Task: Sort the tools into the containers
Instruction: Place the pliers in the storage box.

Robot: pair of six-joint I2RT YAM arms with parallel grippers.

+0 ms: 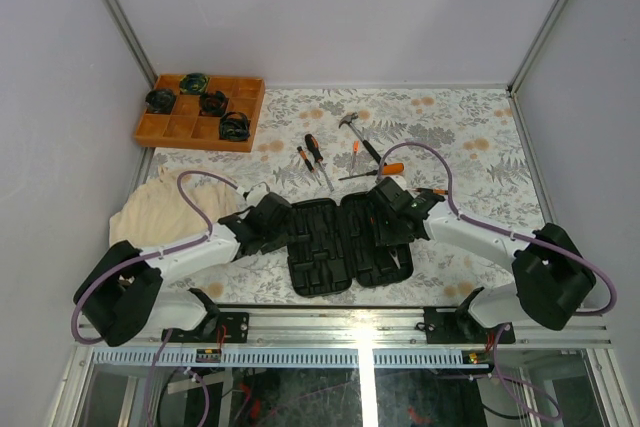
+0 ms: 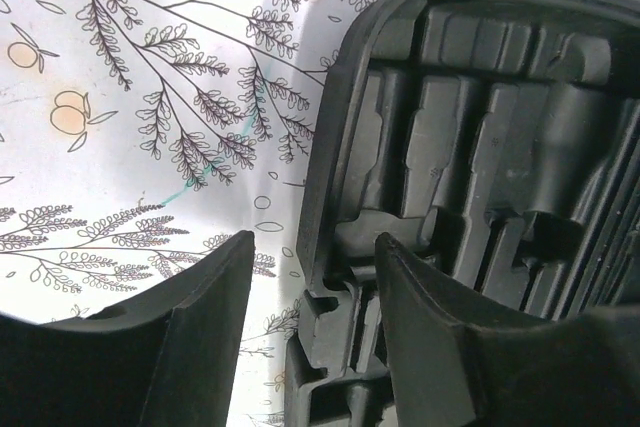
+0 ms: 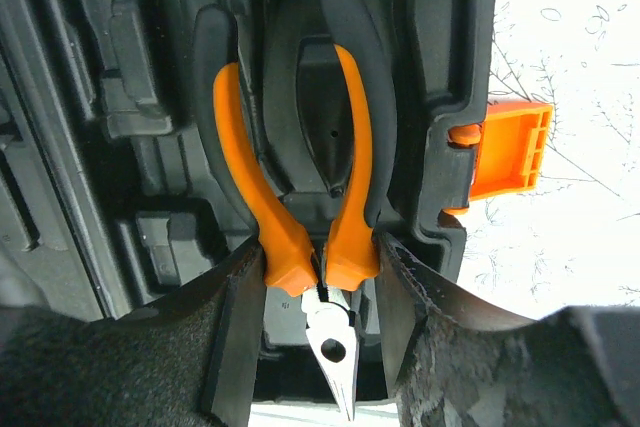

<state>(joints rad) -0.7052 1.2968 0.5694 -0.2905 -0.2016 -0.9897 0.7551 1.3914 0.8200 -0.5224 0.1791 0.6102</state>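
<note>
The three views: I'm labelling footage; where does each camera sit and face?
Top external: fixed above and behind the arms, looking down at the floral-patterned table; both arms show, bases at the bottom.
Left wrist: on the left arm, looking down past the left gripper at the rim of the black plastic hinged tool case.
Right wrist: on the right arm, looking down past the right gripper at orange-and-black-handled steel pliers over the case.
Shared: all three show the case.

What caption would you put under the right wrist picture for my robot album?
Right gripper holds orange pliers over the black case, beside its orange latch.
</note>
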